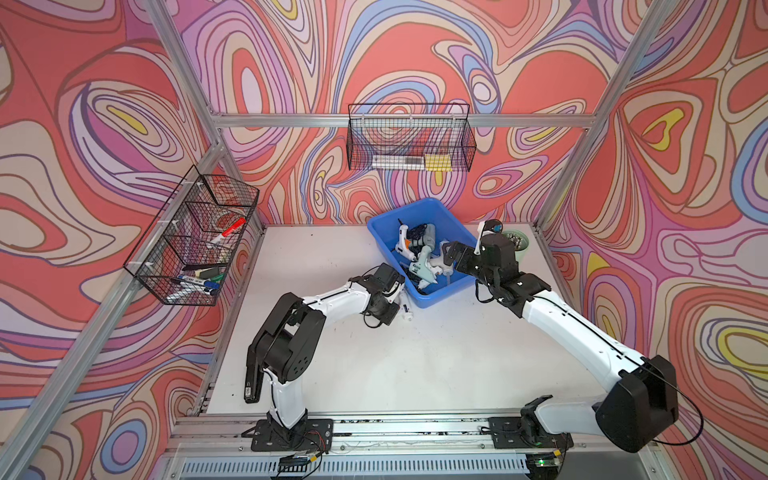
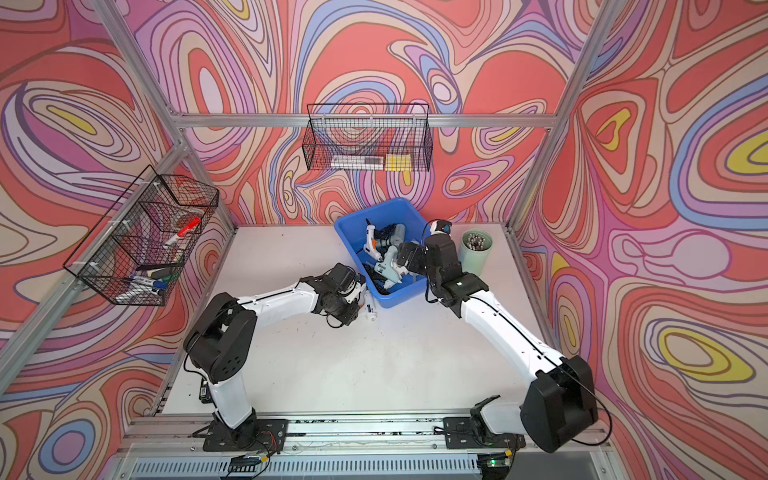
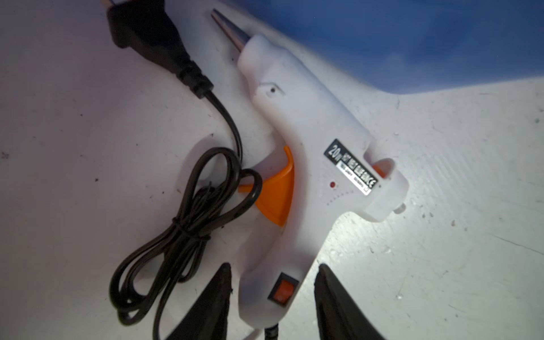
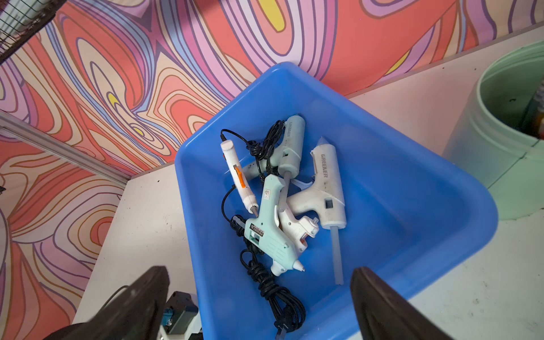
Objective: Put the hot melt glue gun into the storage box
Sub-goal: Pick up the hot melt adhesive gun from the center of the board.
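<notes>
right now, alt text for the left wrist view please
A white glue gun with an orange trigger lies on the table, its handle between the tips of the open left claw. Its black cord lies alongside, a blue box nearby.

The white glue gun (image 3: 309, 141) carries a black label (image 3: 351, 166) reading "20W HOT MELT GLUE GUN" with a CE mark. Inside the storage box (image 4: 412, 191), a cream gun (image 4: 326, 188) and a pale green gun (image 4: 290, 147) each read "GREENER".
</notes>
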Controlling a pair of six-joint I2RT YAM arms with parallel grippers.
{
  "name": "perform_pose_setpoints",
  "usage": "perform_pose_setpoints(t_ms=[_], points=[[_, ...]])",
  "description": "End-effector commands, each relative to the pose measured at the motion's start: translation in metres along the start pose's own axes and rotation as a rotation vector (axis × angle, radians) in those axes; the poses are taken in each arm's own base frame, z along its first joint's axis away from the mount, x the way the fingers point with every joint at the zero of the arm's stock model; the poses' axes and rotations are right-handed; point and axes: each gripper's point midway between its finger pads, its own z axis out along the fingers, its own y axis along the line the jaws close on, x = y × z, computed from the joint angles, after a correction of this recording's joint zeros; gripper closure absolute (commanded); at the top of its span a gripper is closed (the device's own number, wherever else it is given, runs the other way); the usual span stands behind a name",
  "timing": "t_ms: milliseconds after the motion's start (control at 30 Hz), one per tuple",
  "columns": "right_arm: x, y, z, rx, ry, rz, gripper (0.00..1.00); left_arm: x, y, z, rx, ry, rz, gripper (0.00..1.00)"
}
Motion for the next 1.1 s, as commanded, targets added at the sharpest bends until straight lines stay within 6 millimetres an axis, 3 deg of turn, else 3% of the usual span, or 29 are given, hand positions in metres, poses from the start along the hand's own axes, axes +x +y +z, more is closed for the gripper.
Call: perform_pose_setpoints(t_ms=[0,133,433,600,733,1067], points=[[0.004,-0.005,-0.004,0.023,-0.002,-0.014,0.02,0.003,-0.001,0.006,-0.016,0.042,0.052,0.51],[0.003,-0.006,-0.004,0.028,-0.007,-0.012,0.02,0.005,-0.003,0.012,-0.021,0.065,0.066,0.60],[0.000,-0.004,-0.007,0.023,-0.016,-0.010,0.02,0.024,0.000,0.024,-0.061,0.114,0.064,0.64],[0.000,-0.001,-0.009,0.013,-0.016,-0.019,0.02,0.030,0.000,0.020,-0.063,0.099,0.041,0.86],[0.005,0.005,-0.008,0.008,0.001,-0.046,0.02,0.027,0.002,0.007,-0.074,0.055,0.017,1.00],[0.050,0.050,0.011,-0.120,0.188,-0.115,0.03,-0.002,0.005,-0.057,-0.096,-0.186,-0.032,1.00]])
